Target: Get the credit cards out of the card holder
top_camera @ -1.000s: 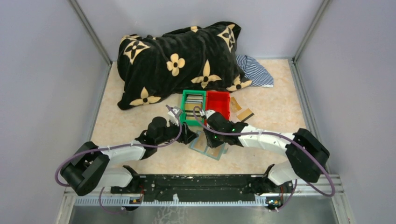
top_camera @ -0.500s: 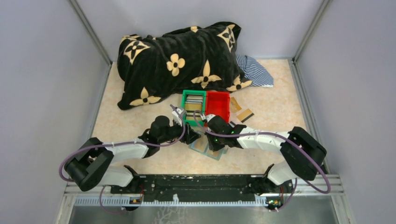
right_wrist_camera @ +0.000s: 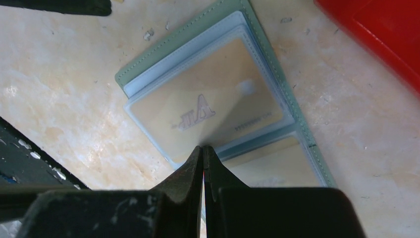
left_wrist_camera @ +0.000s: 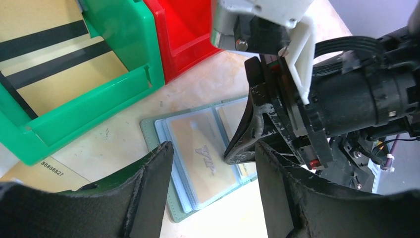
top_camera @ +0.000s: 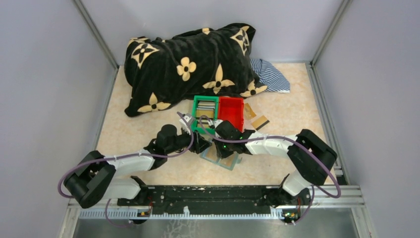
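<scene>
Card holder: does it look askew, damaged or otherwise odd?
The card holder lies open, turned at an angle to the green bin. A gold card sits inside its clear pocket. No tear or spill shows.

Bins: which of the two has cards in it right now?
The green bin, left of the red bin in the top view: gold cards with black stripes lie inside it. The red one shows only bare red floor.
</scene>
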